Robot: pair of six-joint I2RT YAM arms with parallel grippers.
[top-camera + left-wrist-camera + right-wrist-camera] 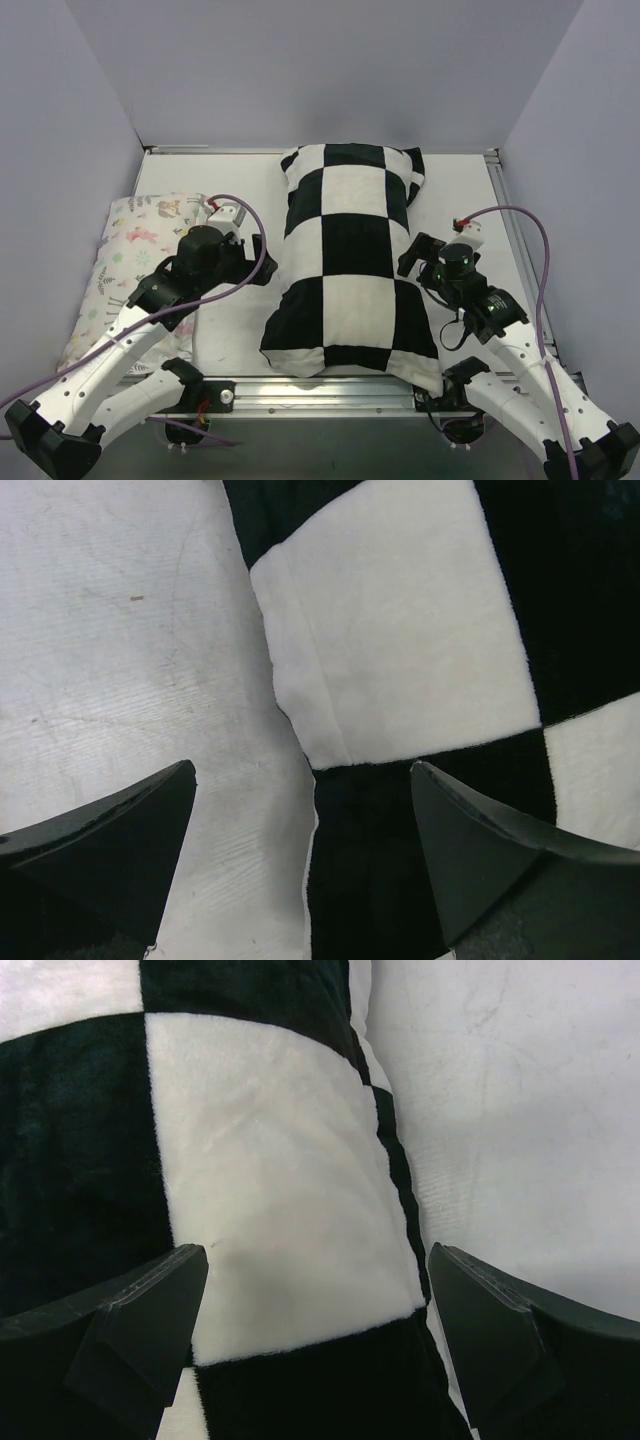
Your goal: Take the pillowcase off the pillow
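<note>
Bare table (pixel 245 185) strips run along both sides of the pillowcase (pixel 350 260); the floral pillow (pixel 132 238) fills the left edge.

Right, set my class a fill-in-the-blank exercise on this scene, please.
The pillowcase has black and ____ squares.
The left claw and the right claw both stand ____.
The floral pillow lies nearest the ____ claw.
Missing words: white, open, left.

The pillowcase (pixel 350 260) lies on the bench (pixel 230 180) between the left pincer (pixel 262 260) and the right pincer (pixel 412 262), just beside each. A smaller pillow (pixel 135 240) lies left of the left pincer.
</note>
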